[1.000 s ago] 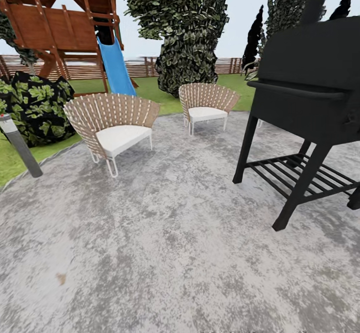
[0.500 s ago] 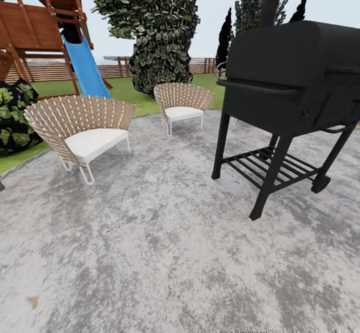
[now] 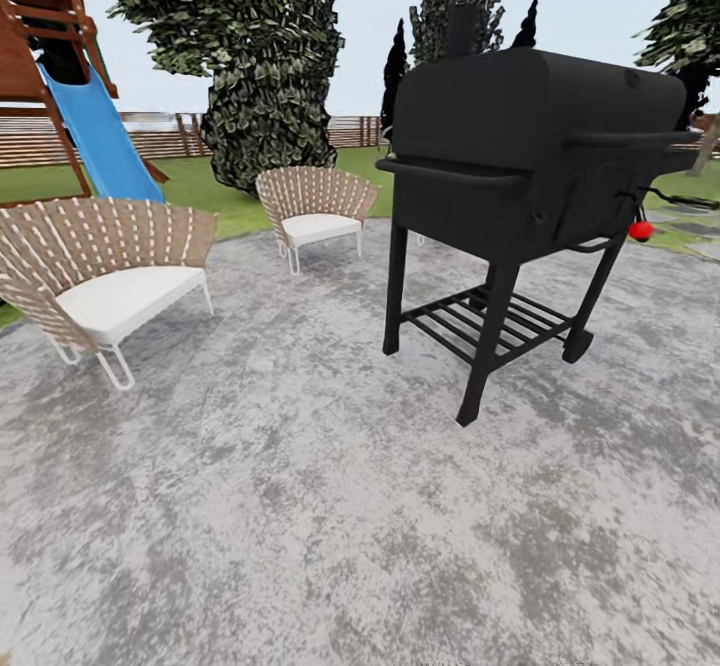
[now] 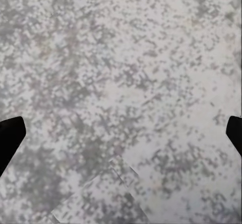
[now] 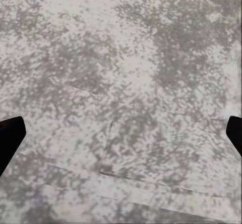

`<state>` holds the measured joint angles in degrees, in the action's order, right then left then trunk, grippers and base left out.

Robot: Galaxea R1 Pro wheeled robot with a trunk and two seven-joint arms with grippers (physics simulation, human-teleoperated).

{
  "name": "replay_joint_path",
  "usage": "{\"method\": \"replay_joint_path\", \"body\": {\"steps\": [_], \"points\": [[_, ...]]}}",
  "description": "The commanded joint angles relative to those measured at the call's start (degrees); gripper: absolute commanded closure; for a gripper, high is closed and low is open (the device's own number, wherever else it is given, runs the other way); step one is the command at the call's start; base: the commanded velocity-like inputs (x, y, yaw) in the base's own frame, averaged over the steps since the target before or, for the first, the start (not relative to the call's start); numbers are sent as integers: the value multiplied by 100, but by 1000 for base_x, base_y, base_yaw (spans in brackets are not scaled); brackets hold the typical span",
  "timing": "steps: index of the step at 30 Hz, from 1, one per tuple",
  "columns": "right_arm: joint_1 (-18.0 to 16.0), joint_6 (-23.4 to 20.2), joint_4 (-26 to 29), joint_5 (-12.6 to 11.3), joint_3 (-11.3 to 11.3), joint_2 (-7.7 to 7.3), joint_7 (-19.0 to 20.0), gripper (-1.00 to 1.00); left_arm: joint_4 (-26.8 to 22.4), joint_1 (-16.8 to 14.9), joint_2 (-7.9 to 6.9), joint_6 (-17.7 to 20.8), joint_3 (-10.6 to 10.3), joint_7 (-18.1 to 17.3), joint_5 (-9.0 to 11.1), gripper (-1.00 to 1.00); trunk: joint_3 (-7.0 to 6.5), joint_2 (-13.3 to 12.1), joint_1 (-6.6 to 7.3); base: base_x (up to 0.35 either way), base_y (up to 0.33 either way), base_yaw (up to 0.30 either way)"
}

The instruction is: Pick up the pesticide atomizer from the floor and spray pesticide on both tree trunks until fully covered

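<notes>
Grill (image 3: 530, 146) upright on grey paving (image 3: 300, 506)

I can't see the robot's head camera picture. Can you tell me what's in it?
A big black barbecue grill stands on grey stone paving. Left of it are two woven chairs with white cushions, and behind them a blue slide, leafy trees and a wooden fence.

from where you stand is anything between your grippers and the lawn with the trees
Yes. A black grill stands on the grey paving ahead to the right, and two woven chairs sit ahead to the left, before the grass.
</notes>
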<state>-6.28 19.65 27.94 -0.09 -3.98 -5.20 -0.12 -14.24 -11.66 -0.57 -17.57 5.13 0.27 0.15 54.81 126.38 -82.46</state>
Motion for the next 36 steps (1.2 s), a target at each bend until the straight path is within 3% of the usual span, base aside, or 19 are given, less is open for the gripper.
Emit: {"method": "replay_joint_path", "body": {"steps": [1,15,26,36], "points": [[-5,26,-33,-2,-8,-7,-6,-100,2,-4,25,-19,12,5,-10,-100,3,2,1,0,0,-300],[-5,53,-114,-9,28,26,44,-100,-47,-8,-2,-23,35,16,2,-100,-25,2,1,0,0,-300],[-13,36,181,9,43,63,46,-100,-32,-11,-331,-19,58,25,33,-100,-43,2,1,0,0,-300],[-13,39,129,18,36,63,31,-100,8,-3,-342,-26,43,18,43,-100,-44,2,1,0,0,-300]]}}
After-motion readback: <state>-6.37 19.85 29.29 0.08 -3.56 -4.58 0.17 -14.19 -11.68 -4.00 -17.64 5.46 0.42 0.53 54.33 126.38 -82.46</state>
